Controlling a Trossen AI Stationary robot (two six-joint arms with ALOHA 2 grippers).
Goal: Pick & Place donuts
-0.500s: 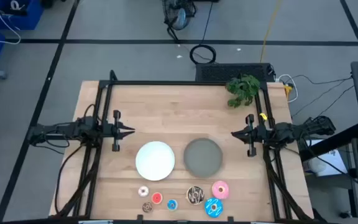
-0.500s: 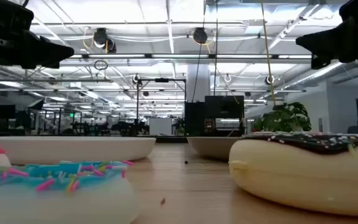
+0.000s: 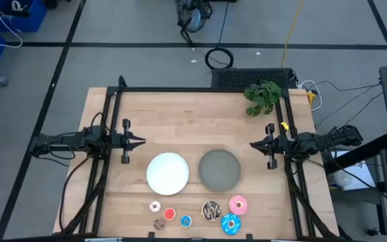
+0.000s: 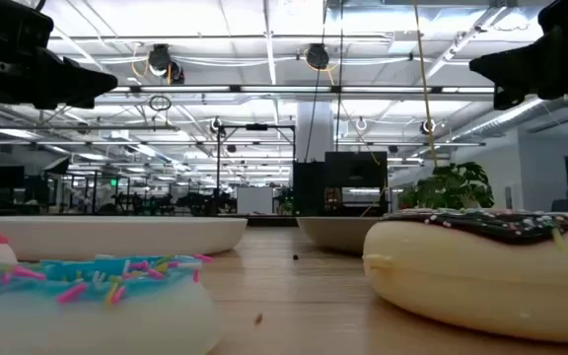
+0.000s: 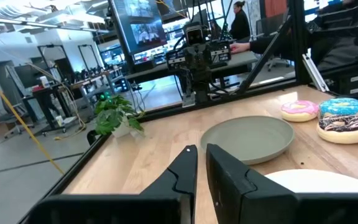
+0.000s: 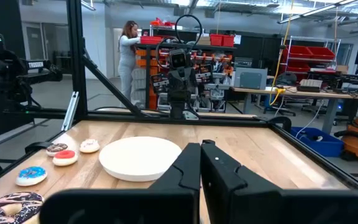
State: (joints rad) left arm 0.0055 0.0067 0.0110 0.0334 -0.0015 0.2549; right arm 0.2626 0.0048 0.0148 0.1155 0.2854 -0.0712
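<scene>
Seven donuts lie flat on the table by its near edge. In the high view they are the tiny white-pink [image 3: 155, 207], red [image 3: 170, 214], brown [image 3: 158, 224] and blue [image 3: 185, 220] ones, then the larger brown streaked [image 3: 211, 210], pink [image 3: 238, 204] and blue sprinkled [image 3: 231, 224] ones. My left gripper [image 3: 142, 141] hovers slightly open, left of the white plate [image 3: 167, 173]. My right gripper [image 3: 252, 144] hovers shut, right of the grey plate [image 3: 220, 169]. Both are well above the table and far from the donuts. The left wrist view shows the pink donut [image 5: 300, 110].
A small green plant [image 3: 262, 96] stands at the far right corner. A black frame [image 3: 200, 89] runs along the table's edges. Bare wood lies between the grippers and beyond the plates. A person [image 6: 127, 59] stands in the room behind the table.
</scene>
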